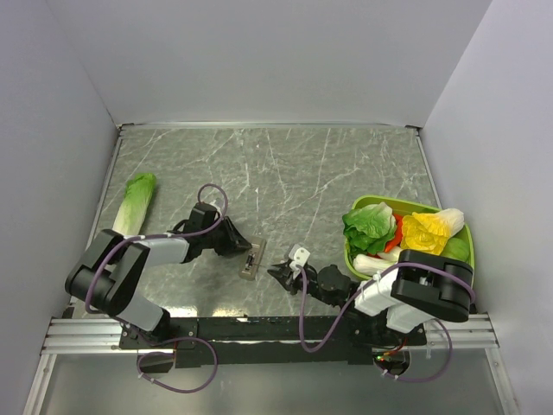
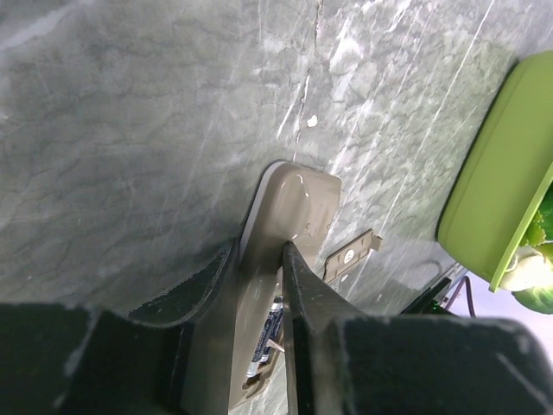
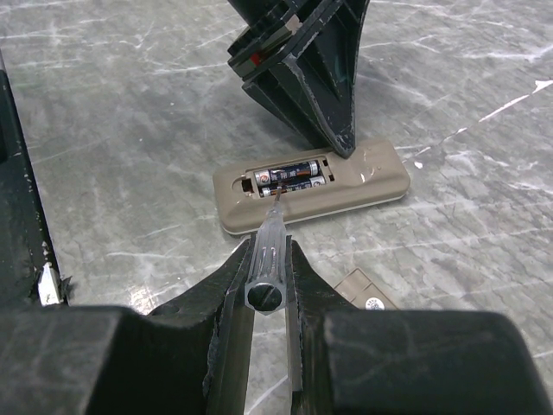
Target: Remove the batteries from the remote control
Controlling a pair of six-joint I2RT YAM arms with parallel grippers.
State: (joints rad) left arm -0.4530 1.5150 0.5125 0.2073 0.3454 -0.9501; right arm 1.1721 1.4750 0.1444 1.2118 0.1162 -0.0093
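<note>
The remote control (image 3: 367, 177) lies face down on the marble table, its grey-tan back up and its battery recess uncovered. Two batteries (image 3: 289, 177) sit side by side in the recess. My right gripper (image 3: 270, 251) is shut on a clear-handled screwdriver (image 3: 266, 259), whose tip touches the batteries. My left gripper (image 2: 259, 251) has closed on the remote (image 2: 289, 207) from the far side, one finger at its edge and the other on its back beside the batteries (image 2: 272, 324). In the top view the remote (image 1: 251, 262) lies between the left gripper (image 1: 240, 245) and the right gripper (image 1: 278, 273).
The loose battery cover (image 3: 367, 298) lies on the table just right of the right fingers, also seen as the cover (image 2: 350, 257). A pale-green cabbage (image 1: 136, 203) lies at the left. A green basket (image 1: 380, 204) of toy vegetables stands at the right.
</note>
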